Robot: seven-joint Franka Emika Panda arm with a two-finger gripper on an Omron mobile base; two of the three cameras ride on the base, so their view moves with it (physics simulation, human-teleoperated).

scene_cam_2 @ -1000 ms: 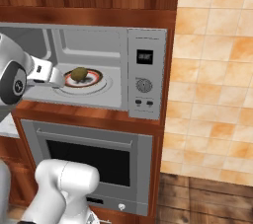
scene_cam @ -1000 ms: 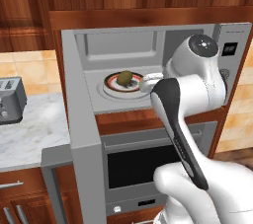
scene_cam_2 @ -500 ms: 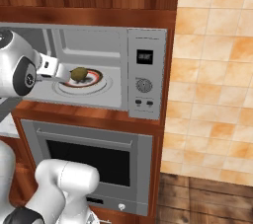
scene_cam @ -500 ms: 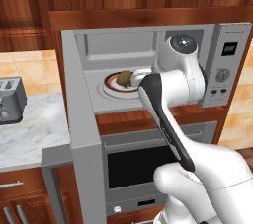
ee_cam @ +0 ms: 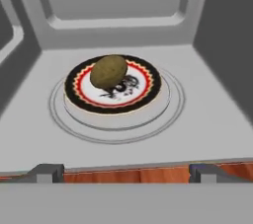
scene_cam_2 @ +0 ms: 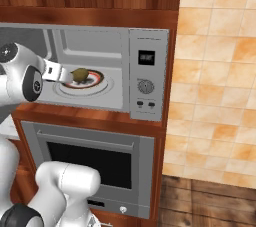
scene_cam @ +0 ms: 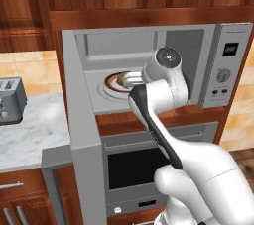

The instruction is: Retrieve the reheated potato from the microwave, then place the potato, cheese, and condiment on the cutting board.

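The potato [ee_cam: 108, 71] [scene_cam_2: 80, 74], an olive-brown lump, lies on a patterned plate [ee_cam: 148, 94] on the turntable inside the microwave [scene_cam_2: 146, 76] [scene_cam: 225, 65]. The microwave's door [scene_cam: 84, 135] stands swung open to the left. My gripper [ee_cam: 126, 172] [scene_cam_2: 62, 73] [scene_cam: 130, 78] is at the cavity's mouth, just short of the potato and level with it. Its jaws are wide open, with nothing between the fingertips [ee_cam: 47, 171]. The cheese, condiment and cutting board are out of view.
A grey oven [scene_cam_2: 95, 156] [scene_cam: 149, 164] with a bar handle sits right under the microwave. To the left, a toaster [scene_cam: 10, 101] stands on a marble counter [scene_cam: 34, 135]. Wooden cabinets hang above. The cavity's walls close in on both sides of the plate.
The arm has reached forward and left, bringing the open hand, already at the cavity's mouth, a little closer to the potato. The potato and plate have not moved.
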